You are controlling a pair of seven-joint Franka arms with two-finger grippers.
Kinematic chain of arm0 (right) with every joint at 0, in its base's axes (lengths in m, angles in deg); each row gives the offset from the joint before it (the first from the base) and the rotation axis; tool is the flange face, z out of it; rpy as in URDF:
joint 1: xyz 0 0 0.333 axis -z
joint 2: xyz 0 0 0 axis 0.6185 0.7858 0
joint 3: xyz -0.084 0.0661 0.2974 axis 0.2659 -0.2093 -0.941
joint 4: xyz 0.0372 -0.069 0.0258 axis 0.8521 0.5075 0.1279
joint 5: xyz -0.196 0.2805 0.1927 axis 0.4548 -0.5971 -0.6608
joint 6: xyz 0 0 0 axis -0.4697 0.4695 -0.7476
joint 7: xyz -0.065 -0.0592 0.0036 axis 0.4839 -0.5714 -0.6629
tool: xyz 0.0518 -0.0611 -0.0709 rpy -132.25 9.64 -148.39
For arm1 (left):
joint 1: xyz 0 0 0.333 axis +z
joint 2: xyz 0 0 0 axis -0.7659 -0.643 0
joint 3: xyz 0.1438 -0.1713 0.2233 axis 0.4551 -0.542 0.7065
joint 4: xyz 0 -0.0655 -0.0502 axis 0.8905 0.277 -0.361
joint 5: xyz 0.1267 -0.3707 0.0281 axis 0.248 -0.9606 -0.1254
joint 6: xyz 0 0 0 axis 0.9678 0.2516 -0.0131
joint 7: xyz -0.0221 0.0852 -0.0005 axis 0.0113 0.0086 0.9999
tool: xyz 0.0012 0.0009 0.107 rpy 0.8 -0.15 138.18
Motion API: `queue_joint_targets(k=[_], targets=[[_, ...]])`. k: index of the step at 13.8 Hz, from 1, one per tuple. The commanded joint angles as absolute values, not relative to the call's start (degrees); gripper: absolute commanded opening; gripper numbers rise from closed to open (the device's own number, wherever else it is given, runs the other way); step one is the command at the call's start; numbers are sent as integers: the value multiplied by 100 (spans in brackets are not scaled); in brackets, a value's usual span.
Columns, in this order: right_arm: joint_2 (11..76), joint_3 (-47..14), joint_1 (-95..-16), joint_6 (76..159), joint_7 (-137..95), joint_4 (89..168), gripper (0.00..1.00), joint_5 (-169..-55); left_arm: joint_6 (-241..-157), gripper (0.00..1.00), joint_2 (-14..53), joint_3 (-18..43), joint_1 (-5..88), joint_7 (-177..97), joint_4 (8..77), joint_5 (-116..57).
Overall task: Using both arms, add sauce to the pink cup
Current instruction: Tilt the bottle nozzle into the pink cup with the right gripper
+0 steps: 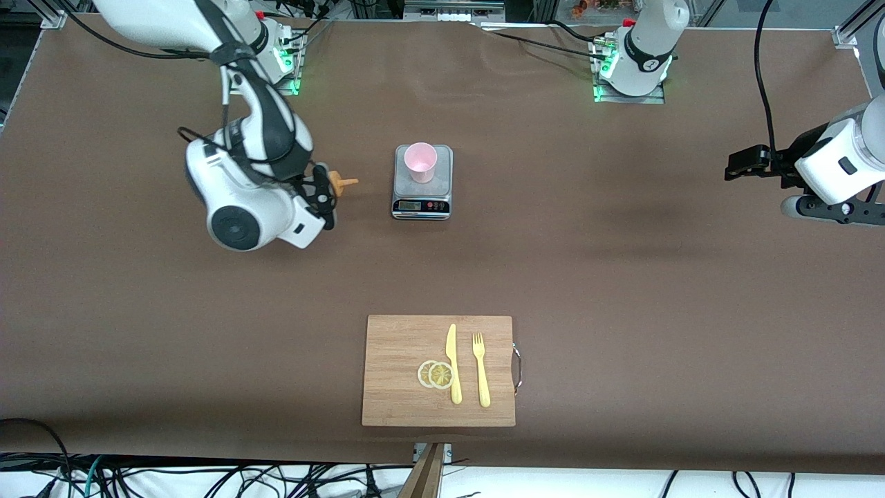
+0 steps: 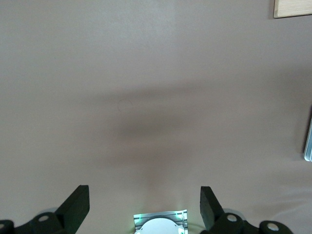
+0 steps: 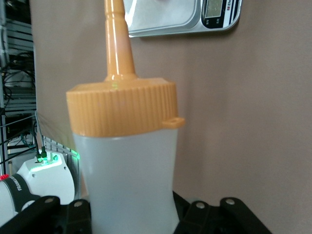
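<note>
The pink cup (image 1: pixel 420 161) stands upright on a small silver kitchen scale (image 1: pixel 422 200). My right gripper (image 1: pixel 323 197) is shut on the sauce bottle (image 3: pixel 126 165), a frosted white bottle with an orange cap. It holds the bottle above the table beside the scale, toward the right arm's end. In the front view only the orange nozzle (image 1: pixel 342 182) shows, pointing toward the scale. The scale's edge also shows in the right wrist view (image 3: pixel 185 19). My left gripper (image 1: pixel 736 166) is open and empty (image 2: pixel 144 196), waiting over bare table at the left arm's end.
A wooden cutting board (image 1: pixel 387 401) lies nearer the front camera, carrying a yellow knife (image 1: pixel 453 363), a yellow fork (image 1: pixel 480 370) and two lemon slices (image 1: pixel 435 374). Brown table cover lies between the board and the scale.
</note>
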State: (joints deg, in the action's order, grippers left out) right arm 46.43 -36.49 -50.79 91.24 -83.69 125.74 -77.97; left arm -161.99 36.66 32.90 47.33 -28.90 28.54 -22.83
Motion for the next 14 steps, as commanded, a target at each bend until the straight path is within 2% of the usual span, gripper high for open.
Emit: queue_joint_targets(k=[1,7,14], targets=[[4562,-3899,-5374,9038,-7482,12579,3,-7376,-16097,100,3573,3305,4717,-2798,2660,-2137],[4667,-3909,-6253,9012,-6259,12579,3,-6858,-16097,100,3573,3305,4691,-2807,2652,-2138],[4817,-4181,-6589,8705,-5432,12622,3,-6365,-16106,100,3565,3296,4673,-2771,2643,-2137]])
